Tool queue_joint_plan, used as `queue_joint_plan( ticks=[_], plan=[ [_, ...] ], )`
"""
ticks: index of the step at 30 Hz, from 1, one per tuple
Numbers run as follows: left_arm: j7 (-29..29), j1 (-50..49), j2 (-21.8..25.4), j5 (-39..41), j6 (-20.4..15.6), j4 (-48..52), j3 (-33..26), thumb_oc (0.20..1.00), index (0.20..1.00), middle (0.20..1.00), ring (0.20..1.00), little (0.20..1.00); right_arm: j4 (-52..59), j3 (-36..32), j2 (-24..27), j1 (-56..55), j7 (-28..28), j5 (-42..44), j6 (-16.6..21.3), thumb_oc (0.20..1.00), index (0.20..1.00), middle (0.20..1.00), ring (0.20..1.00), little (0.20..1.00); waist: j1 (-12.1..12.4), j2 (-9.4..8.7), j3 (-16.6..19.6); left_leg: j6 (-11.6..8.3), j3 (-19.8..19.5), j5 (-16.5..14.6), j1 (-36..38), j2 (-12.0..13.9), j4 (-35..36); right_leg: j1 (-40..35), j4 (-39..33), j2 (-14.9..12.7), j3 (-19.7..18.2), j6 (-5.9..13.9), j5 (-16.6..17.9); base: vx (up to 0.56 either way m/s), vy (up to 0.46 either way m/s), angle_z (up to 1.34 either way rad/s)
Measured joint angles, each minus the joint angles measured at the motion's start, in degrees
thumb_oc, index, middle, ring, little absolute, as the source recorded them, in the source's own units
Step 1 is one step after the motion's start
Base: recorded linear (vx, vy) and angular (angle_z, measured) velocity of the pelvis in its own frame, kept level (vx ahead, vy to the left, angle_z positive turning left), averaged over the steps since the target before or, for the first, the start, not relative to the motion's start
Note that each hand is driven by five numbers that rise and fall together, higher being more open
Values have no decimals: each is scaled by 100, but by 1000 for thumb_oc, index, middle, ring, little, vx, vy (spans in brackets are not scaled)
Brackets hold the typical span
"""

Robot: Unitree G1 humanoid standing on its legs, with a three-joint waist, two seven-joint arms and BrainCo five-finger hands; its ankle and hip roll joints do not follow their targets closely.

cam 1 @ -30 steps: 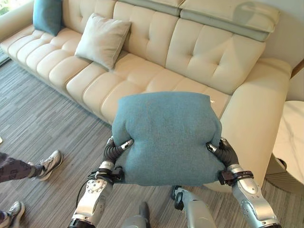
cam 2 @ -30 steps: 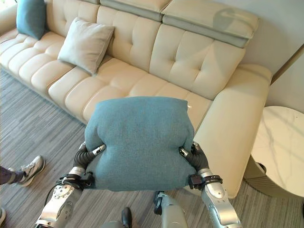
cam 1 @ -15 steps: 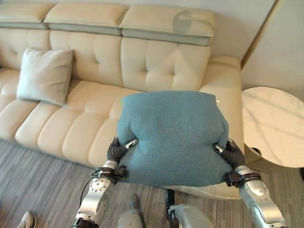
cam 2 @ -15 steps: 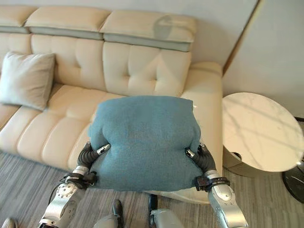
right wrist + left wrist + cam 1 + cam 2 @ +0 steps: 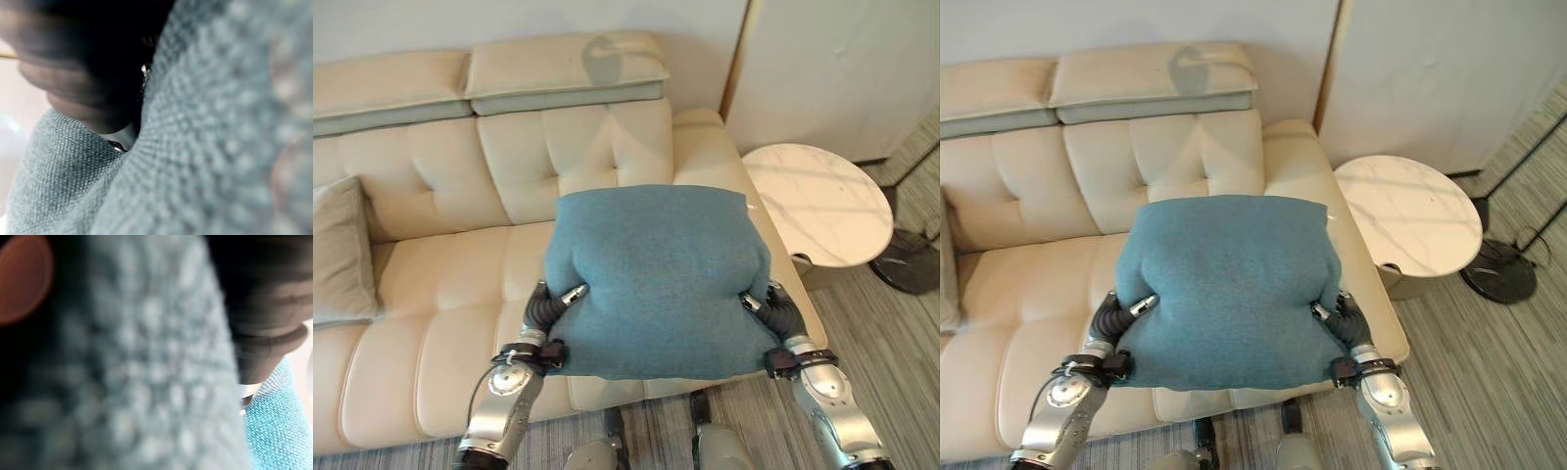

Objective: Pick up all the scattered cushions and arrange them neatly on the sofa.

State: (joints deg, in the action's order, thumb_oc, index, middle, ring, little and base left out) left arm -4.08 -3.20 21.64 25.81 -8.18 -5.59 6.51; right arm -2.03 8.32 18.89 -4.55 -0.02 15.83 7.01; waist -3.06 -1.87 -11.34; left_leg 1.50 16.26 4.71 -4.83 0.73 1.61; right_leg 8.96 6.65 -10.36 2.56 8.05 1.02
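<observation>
Gripping one teal cushion (image 5: pixel 656 279) by its two sides, the left hand (image 5: pixel 551 306) and right hand (image 5: pixel 773 312) pinch it with curled fingers above the cream sofa (image 5: pixel 431 294), where one grey cushion (image 5: pixel 337 253) leans; one round marble table (image 5: pixel 818 201) stands beside

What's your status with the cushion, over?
Left robot hand and right robot hand pinching blue cushion, held above sofa. Seat below clear. Grey cushion further left.

No readable text, labels, numbers or signs anywhere.
</observation>
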Motion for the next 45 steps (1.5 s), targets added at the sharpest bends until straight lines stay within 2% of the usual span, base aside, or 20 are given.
queue_joint_plan(
  ticks=[5, 7, 13, 17, 20, 21, 24, 26, 27, 28, 29, 30, 33, 37, 38, 39, 40, 41, 43, 45],
  plan=[
    [-189, 53, -74, 1, -13, -25, 32, 200, 200, 200, 200, 200, -213, 68, 138, 474, -165, -11, 1, 200, 200, 200, 200, 200, 58, 144, -88, -154, -135, 135, -285, 46, 79, 43, -308, 103, 77, 21, 201, -4, 10, 12],
    [-356, 207, -25, 0, -72, -24, 1, 200, 200, 200, 200, 200, -252, 306, 241, 898, -395, -42, 3, 200, 200, 200, 200, 200, 131, 221, -86, -168, -184, 226, -647, 107, 80, 339, -407, 140, 181, -96, 289, -22, -29, 14],
    [-905, 930, 52, -2, -286, -160, -32, 200, 200, 200, 200, 200, -549, 624, 297, 2421, -959, -368, 18, 200, 200, 200, 200, 200, 333, 491, -155, -194, -230, 462, -1490, 161, 160, 1085, -660, 223, 217, -125, 642, -6, -4, 1],
    [-1487, 2422, 456, -51, -396, -1147, 252, 200, 200, 200, 200, 200, -1406, 956, 320, 4085, -1595, -764, 14, 200, 200, 200, 200, 200, 475, 614, -157, -154, -307, 641, -2027, 171, 190, 1514, -837, 270, 245, -146, 838, -11, -21, 7],
    [-1949, 4083, 916, -79, -548, -2427, 941, 200, 200, 200, 200, 200, -2530, 1177, 342, 5575, -2255, -1042, 22, 200, 200, 200, 200, 200, 574, 643, -161, -106, -423, 799, -2413, 188, 189, 1842, -849, 294, 333, -224, 912, -18, -66, 13],
    [-2068, 5001, 943, -80, -540, -3121, 1309, 200, 200, 200, 200, 200, -3227, 1228, 382, 6278, -2499, -1089, 2, 200, 200, 200, 200, 200, 637, 674, -173, -177, -599, 866, -2561, 191, 195, 1920, -911, 308, 401, -237, 953, -10, -72, 28],
    [-2325, 6187, 1014, -112, -639, -3444, 1501, 200, 200, 200, 200, 200, -3653, 1152, 530, 7229, -3088, -1089, -1, 200, 200, 200, 200, 200, 677, 702, -190, -235, -798, 969, -2861, 209, 292, 2153, -965, 339, 567, -268, 991, -7, -43, 22],
    [-2382, 6646, 1027, -114, -650, -3702, 1632, 200, 200, 200, 200, 200, -3825, 1249, 574, 7511, -3253, -1078, 5, 200, 200, 200, 200, 200, 709, 706, -192, -235, -845, 970, -2927, 196, 292, 2186, -986, 328, 592, -256, 980, -9, -80, 13],
    [-2412, 6933, 1062, -138, -704, -4030, 1828, 520, 520, 520, 520, 520, -4053, 1416, 641, 7720, -3405, -1005, 28, 200, 200, 200, 200, 200, 706, 704, -193, -235, -956, 971, -2944, 190, 292, 2194, -985, 324, 596, -239, 962, -7, -100, 10],
    [-2398, 7511, 1079, -172, -687, -4655, 2131, 1000, 1000, 1000, 1000, 1000, -4487, 1665, 701, 8101, -3472, -883, 24, 586, 586, 586, 586, 586, 701, 705, -193, -268, -1029, 994, -3030, 190, 284, 2245, -985, 327, 641, -229, 945, -3, -71, 13],
    [-2393, 7764, 1077, -172, -633, -4828, 2160, 1000, 1000, 1000, 1000, 1000, -4601, 1739, 723, 8264, -3487, -802, 4, 586, 586, 586, 586, 586, 698, 708, -194, -289, -1096, 1009, -3105, 192, 284, 2288, -995, 333, 681, -231, 943, -5, -48, 19],
    [-2400, 8102, 1082, -170, -602, -4957, 2159, 1000, 1000, 1000, 1000, 1000, -4630, 1872, 846, 8467, -3531, -652, 2, 1000, 1000, 1000, 1000, 1000, 685, 708, -194, -292, -1145, 1011, -3218, 212, 285, 2372, -996, 358, 706, -234, 938, -2, -71, 18],
    [-2296, 8416, 1109, -143, -548, -5275, 2267, 1000, 1000, 1000, 1000, 1000, -5009, 2277, 1081, 8678, -3506, -298, -22, 1000, 1000, 1000, 1000, 1000, 654, 704, -197, -291, -1261, 1013, -3312, 239, 285, 2474, -894, 380, 707, -193, 876, -3, -71, 10],
    [-2024, 8298, 1306, 17, -341, -5375, 2317, 1000, 1000, 1000, 1000, 1000, -5111, 2407, 1152, 8466, -3107, 96, -118, 1000, 1000, 1000, 1000, 1000, 641, 700, -201, -253, -1295, 1041, -3314, 275, 283, 2875, -58, 336, 700, -156, 517, -9, -18, 0],
    [-1950, 8224, 1324, 26, -262, -5426, 2317, 1000, 1000, 1000, 1000, 1000, -5128, 2466, 1129, 8342, -2956, 231, -138, 1000, 1000, 1000, 1000, 1000, 642, 718, -216, -190, -1380, 1086, -3308, 317, 275, 3315, 760, 286, 681, -119, 314, -18, -10, -7],
    [-1889, 8127, 1340, 28, -211, -5408, 2302, 1000, 1000, 1000, 1000, 1000, -5079, 2389, 1042, 8159, -2876, 347, -121, 1000, 1000, 1000, 1000, 1000, 622, 714, -219, -193, -1448, 1084, -3300, 313, 276, 3456, 750, 297, 649, -4, 11, -46, 8, 29],
    [-1818, 7891, 1385, 27, -181, -5342, 2272, 1000, 1000, 1000, 1000, 1000, -4893, 2079, 912, 7747, -2817, 486, -104, 1000, 1000, 1000, 1000, 1000, 453, 655, -211, -195, -1453, 1084, -3271, 159, 256, 3198, -76, 287, 554, 41, 274, -45, 20, 67],
    [-1776, 7666, 1382, 22, -142, -5269, 2217, 1000, 1000, 1000, 1000, 1000, -4830, 1978, 771, 7424, -2766, 577, -103, 1000, 1000, 1000, 1000, 1000, 378, 651, -225, -200, -1443, 1080, -3256, 69, 262, 3025, -520, 306, 541, -442, 828, -45, 20, 52],
    [-1715, 7151, 1409, 16, -102, -5171, 1956, 1000, 1000, 1000, 1000, 1000, -4699, 1863, 480, 6885, -2615, 667, -129, 1000, 1000, 1000, 1000, 1000, 512, 591, -307, -213, -1364, 1070, -3220, 183, 204, 2949, -659, 401, 518, -460, 990, -46, 29, -6],
    [-1700, 6504, 1221, 47, -132, -4983, 1367, 1000, 1000, 1000, 1000, 1000, -4603, 1876, 140, 6399, -2480, 672, -130, 1000, 1000, 1000, 1000, 1000, 494, 493, -522, -390, -1250, 935, -3250, 205, -340, 2732, -651, 410, 515, -499, 1021, -54, 27, -3]
  ],
)
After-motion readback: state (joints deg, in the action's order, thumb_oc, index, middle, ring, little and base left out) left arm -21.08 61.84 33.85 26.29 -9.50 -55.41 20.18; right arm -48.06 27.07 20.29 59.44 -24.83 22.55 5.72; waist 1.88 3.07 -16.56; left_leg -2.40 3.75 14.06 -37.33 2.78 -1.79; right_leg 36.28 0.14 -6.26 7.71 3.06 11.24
